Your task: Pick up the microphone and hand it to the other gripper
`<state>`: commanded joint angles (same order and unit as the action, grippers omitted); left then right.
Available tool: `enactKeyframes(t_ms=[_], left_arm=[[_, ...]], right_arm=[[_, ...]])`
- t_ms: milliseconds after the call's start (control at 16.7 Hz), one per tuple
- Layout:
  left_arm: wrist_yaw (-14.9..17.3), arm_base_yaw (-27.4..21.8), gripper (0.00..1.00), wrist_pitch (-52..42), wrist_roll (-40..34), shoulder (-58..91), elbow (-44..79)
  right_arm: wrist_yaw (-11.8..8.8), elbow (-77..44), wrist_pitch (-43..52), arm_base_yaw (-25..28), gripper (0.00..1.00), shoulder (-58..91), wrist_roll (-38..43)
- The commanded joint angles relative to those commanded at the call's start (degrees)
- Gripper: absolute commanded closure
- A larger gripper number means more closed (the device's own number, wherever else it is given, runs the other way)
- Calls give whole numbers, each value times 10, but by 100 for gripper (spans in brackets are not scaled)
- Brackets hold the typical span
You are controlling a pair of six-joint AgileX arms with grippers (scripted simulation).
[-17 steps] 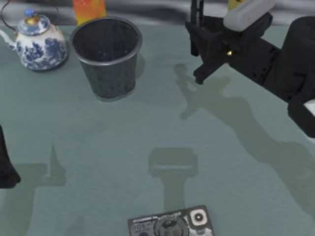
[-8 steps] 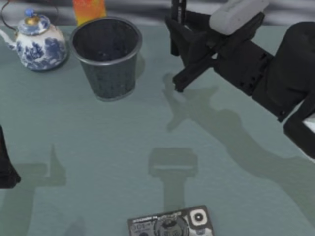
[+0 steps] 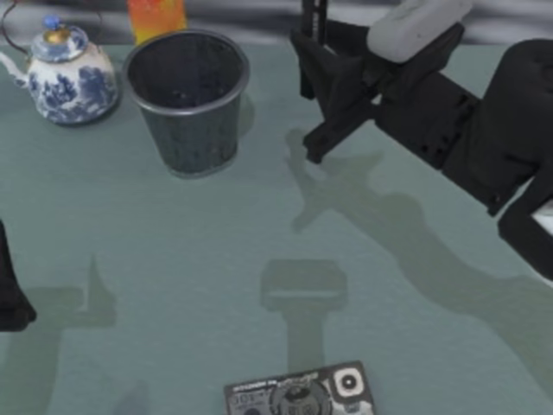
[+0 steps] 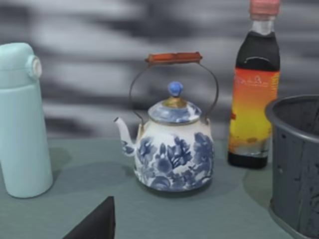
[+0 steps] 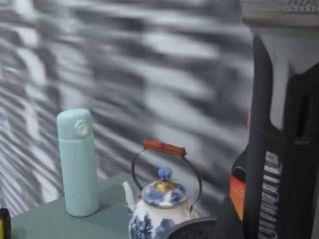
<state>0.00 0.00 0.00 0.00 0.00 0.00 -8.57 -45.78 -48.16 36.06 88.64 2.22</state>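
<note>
The microphone (image 5: 279,149) stands upright in the air, its grey mesh head (image 5: 279,10) on top and its black handle below. From above only the handle (image 3: 313,17) shows, at the far edge to the right of the bin. My right gripper (image 3: 315,60) is shut on that handle, well above the table. One of its fingertips (image 5: 227,221) shows beside the mic. My left gripper (image 3: 10,298), the other gripper, is parked at the left edge, far from the mic. It is open, with one fingertip (image 4: 94,224) showing.
A dark bin (image 3: 186,95) stands at the back, left of the right gripper. A blue-and-white teapot (image 3: 65,73) and a sauce bottle (image 3: 155,15) flank it. A pale blue flask (image 4: 22,119) stands beyond the teapot. A black card-like device (image 3: 298,393) lies at the front edge.
Over the last second my right arm carried the microphone leftward toward the bin, then held still for the last half second. The left arm has not moved.
</note>
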Motion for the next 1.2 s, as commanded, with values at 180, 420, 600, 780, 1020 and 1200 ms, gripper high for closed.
enactKeyframes(t_ms=[180,420,600,780,1020,1200], left_arm=[[-2,-19,0,10,1,20,14],[-19,-103,0,60,5,130,83],[-38,-187,0,116,8,256,157],[-57,-275,0,176,12,391,237],[-79,-377,0,243,19,547,327],[-89,-425,0,273,23,617,366]], right_arm=[[0,0,0,0,100,0,0],[0,0,0,0,100,0,0],[0,0,0,0,100,0,0],[0,0,0,0,100,0,0],[0,0,0,0,100,0,0],[0,0,0,0,100,0,0]])
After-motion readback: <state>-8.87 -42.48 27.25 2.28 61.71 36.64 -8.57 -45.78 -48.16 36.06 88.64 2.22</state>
